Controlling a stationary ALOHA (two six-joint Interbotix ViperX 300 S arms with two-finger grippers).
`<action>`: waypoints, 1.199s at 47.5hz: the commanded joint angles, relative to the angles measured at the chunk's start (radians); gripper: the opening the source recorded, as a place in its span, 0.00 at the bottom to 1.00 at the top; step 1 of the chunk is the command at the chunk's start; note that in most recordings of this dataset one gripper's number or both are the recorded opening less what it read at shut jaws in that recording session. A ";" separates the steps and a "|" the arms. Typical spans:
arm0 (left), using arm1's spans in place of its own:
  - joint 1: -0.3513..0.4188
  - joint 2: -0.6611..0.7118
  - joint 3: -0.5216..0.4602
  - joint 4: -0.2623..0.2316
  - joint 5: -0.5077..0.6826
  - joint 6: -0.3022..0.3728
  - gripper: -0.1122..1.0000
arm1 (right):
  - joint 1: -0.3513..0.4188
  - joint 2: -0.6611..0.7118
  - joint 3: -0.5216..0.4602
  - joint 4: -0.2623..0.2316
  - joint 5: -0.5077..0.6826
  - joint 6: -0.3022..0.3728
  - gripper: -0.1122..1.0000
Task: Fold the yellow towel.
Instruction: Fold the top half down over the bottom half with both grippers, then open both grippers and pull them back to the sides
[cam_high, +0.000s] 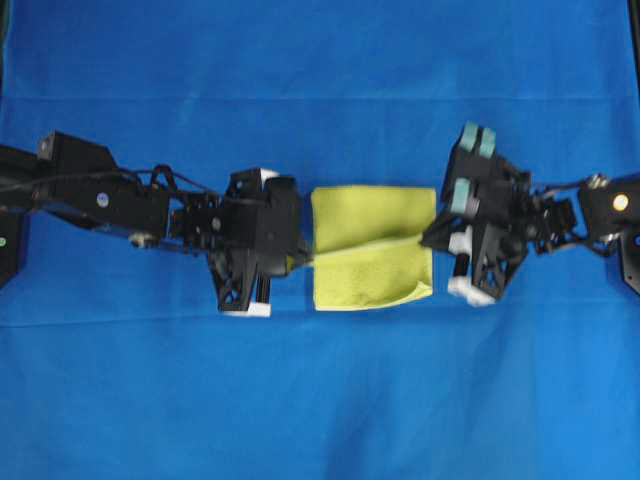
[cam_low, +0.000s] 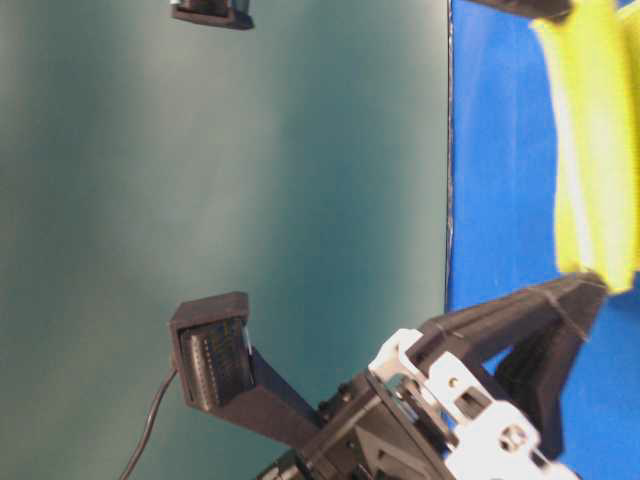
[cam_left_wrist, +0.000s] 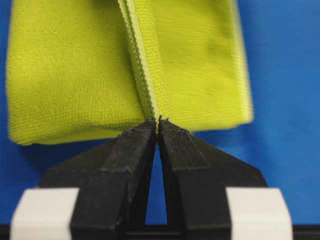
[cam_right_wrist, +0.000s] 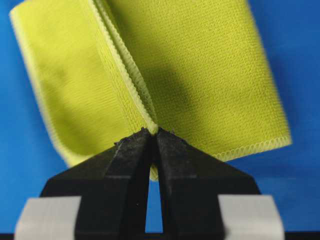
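The yellow towel (cam_high: 372, 246) hangs stretched between my two grippers over the blue cloth, doubled over with a raised hem ridge running across its middle. My left gripper (cam_high: 303, 262) is shut on the towel's left edge; in the left wrist view the hem (cam_left_wrist: 145, 75) runs straight into the pinched fingertips (cam_left_wrist: 158, 121). My right gripper (cam_high: 428, 238) is shut on the right edge, and the right wrist view shows the towel (cam_right_wrist: 200, 75) fanning out from its tips (cam_right_wrist: 153, 131). At table level the towel (cam_low: 595, 140) appears as a yellow band at the upper right.
A large blue cloth (cam_high: 320, 90) covers the whole table under the towel. Both black arms reach in from the left (cam_high: 100, 195) and right (cam_high: 610, 215) sides. The table-level view shows a green backdrop (cam_low: 220, 150) and the back of one gripper (cam_low: 470, 400).
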 joint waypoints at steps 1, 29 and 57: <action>-0.021 0.000 -0.005 0.000 -0.003 -0.003 0.14 | 0.018 0.015 -0.021 0.002 0.005 0.012 0.14; -0.043 0.048 -0.008 0.000 -0.091 -0.005 0.14 | 0.061 0.066 -0.044 0.003 0.000 0.026 0.14; -0.074 -0.021 -0.014 0.000 -0.109 -0.003 0.71 | 0.150 0.012 -0.089 0.006 0.092 0.025 0.60</action>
